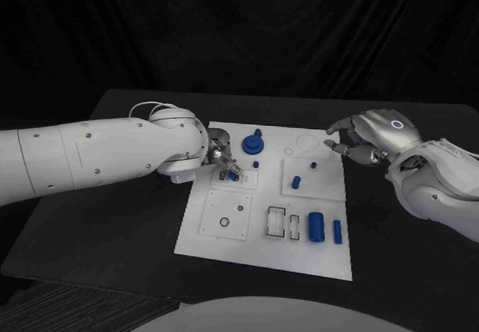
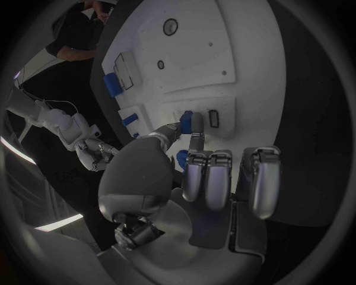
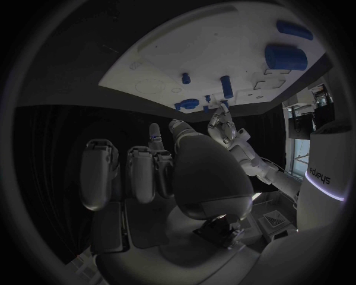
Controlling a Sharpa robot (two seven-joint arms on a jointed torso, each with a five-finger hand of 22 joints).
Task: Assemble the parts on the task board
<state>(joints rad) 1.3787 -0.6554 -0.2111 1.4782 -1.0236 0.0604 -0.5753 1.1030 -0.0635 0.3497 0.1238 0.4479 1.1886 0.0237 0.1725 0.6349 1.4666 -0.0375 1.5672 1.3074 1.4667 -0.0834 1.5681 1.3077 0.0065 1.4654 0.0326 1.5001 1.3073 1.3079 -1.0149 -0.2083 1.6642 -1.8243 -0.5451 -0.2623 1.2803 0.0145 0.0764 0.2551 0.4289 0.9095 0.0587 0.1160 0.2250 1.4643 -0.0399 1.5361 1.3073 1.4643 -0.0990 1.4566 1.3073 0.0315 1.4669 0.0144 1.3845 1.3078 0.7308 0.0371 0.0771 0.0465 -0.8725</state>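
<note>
The left hand (image 1: 220, 159) had its thumb and a finger pinched together on a small blue part (image 2: 186, 122), the other fingers (image 2: 210, 178) lying side by side and slightly curled behind it, and it held that piece low over the small far-left plate of the task board (image 1: 247, 251), just beside a narrow dark slot (image 2: 213, 118). Whether the part was already seated or merely touching the surface I could not tell. Out from there the board carried a round blue knob (image 1: 252, 144), a short blue peg (image 1: 296, 182), a larger blue cylinder (image 1: 316, 226) and a slim blue bar (image 1: 337, 231) beside two rectangular cut-outs. The right hand (image 1: 366, 138) hovered off the board's far right corner with its fingers curled loosely inward and nothing in them. To my eye the danger lay in the pinch: the part was small and held only at its tip, so a tilted approach could have jammed it against the slot's edge or let it twist out of the fingers. A hard push might also have slid the board on the black table (image 1: 109, 227), since the other hand was not steadying it.
</note>
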